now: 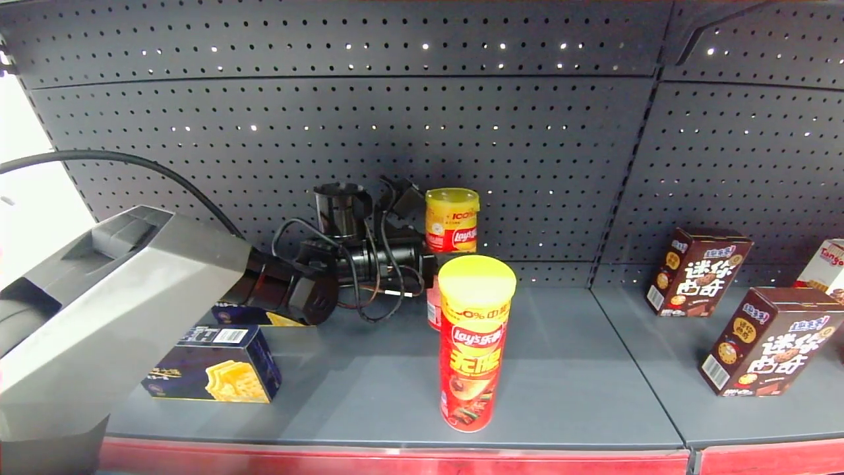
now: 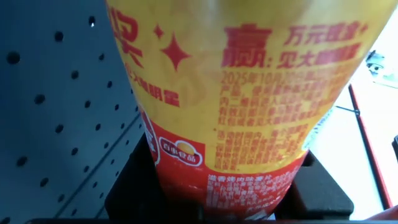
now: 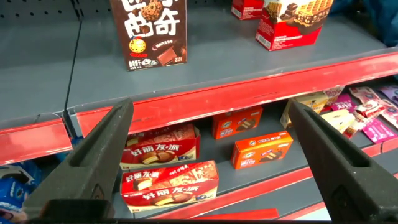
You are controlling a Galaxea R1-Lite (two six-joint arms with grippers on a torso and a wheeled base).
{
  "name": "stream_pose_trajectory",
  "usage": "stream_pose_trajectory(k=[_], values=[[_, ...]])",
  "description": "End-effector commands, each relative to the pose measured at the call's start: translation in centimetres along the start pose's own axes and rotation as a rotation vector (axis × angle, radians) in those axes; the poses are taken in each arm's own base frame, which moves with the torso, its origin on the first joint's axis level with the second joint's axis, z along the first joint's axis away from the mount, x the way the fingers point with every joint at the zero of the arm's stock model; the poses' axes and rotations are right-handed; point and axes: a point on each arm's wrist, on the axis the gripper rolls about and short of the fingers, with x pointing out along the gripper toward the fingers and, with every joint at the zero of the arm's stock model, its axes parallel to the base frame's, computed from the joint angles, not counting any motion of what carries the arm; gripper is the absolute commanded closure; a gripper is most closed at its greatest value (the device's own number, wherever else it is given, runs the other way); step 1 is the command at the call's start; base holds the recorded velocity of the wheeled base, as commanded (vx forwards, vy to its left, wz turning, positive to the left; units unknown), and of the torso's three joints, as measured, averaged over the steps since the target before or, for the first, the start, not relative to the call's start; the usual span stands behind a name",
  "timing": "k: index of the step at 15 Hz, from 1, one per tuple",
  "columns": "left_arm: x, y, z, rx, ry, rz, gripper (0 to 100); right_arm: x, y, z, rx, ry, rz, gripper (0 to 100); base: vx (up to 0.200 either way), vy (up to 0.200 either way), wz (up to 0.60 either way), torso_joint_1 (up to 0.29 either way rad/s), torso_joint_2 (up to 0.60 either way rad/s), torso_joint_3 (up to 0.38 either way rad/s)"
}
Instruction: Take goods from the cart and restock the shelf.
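Note:
A tall red chips can with a yellow lid [image 1: 473, 343] stands upright near the front of the grey shelf [image 1: 573, 376]. Right behind it a second chips can [image 1: 452, 221] is upright close to the pegboard back wall, with my left gripper [image 1: 430, 265] shut around its middle. Up close in the left wrist view, that can [image 2: 249, 81] sits between the two black fingers [image 2: 134, 183] of my left gripper [image 2: 227, 190]. My right gripper [image 3: 211, 155] is open and holds nothing, out in front of the lower shelves.
A dark blue biscuit box [image 1: 217, 366] lies at the shelf's left under my left arm. Two brown cookie boxes [image 1: 699, 270] [image 1: 765, 340] stand on the right section. Red boxes [image 3: 168, 180] and orange boxes [image 3: 261, 149] fill the lower shelves.

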Motion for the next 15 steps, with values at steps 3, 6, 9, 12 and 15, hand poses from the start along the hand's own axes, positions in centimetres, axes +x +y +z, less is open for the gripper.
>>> stream_pose_trajectory(k=[3, 6, 9, 12, 15], values=[[0.8, 0.0, 0.0, 0.012, -0.008, -0.014, 100, 0.0, 0.0, 0.0, -0.002, 0.002, 0.000, 0, 0.000, 0.000, 0.00, 0.000, 0.00, 0.000], [1.2, -0.2, -0.2, 0.013, -0.007, -0.021, 100, 0.0, 0.0, 0.0, 0.000, 0.002, 0.000, 0, 0.000, 0.000, 0.00, 0.000, 0.00, 0.000], [1.6, -0.3, -0.7, 0.007, 0.000, -0.029, 100, 0.0, 0.0, 0.0, 0.000, 0.002, 0.000, 0, 0.000, 0.000, 0.00, 0.000, 0.00, 0.000], [1.7, -0.2, -0.9, 0.007, 0.000, -0.029, 100, 0.0, 0.0, 0.0, -0.002, 0.002, 0.000, 0, 0.000, 0.000, 0.00, 0.000, 0.00, 0.000], [1.7, 0.0, -1.4, -0.001, 0.007, -0.027, 100, 0.0, 0.0, 0.0, -0.001, 0.000, 0.000, 0, 0.000, 0.000, 0.00, 0.000, 0.00, 0.000]])
